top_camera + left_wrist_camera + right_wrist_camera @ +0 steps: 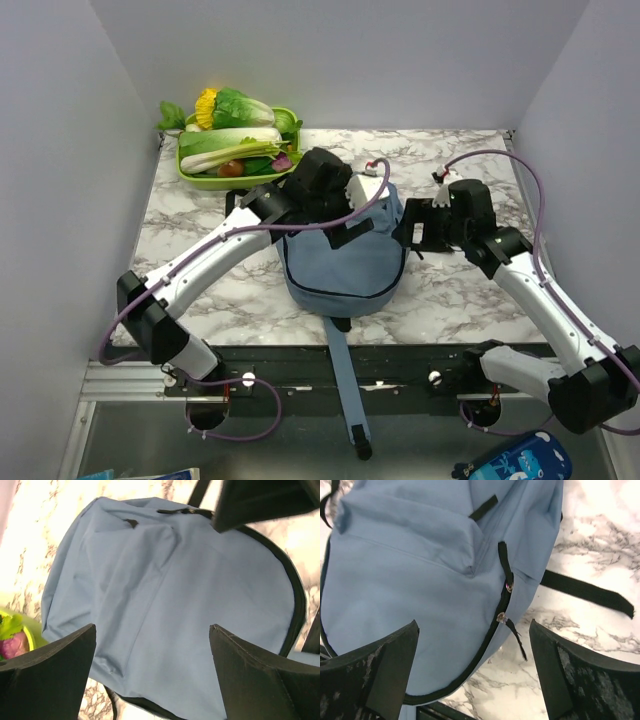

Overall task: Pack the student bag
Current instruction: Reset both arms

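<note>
Top external view: where is the student bag (345,265)?
— On the marble table (440,300). My left gripper (152,627) and right gripper (473,624) hover over it, jaws spread wide, gripping nothing.

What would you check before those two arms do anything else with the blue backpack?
1. Left pincer open, above the student bag: ok.
2. Right pincer open, gripping nothing: ok.
3. Bag lying flat on the marble table: ok.
4. Zip pulls close together, no gap showing: ok.
5. Contents packed inside: cannot tell.
6. Long strap hangs over the table's near edge: not ok.
</note>
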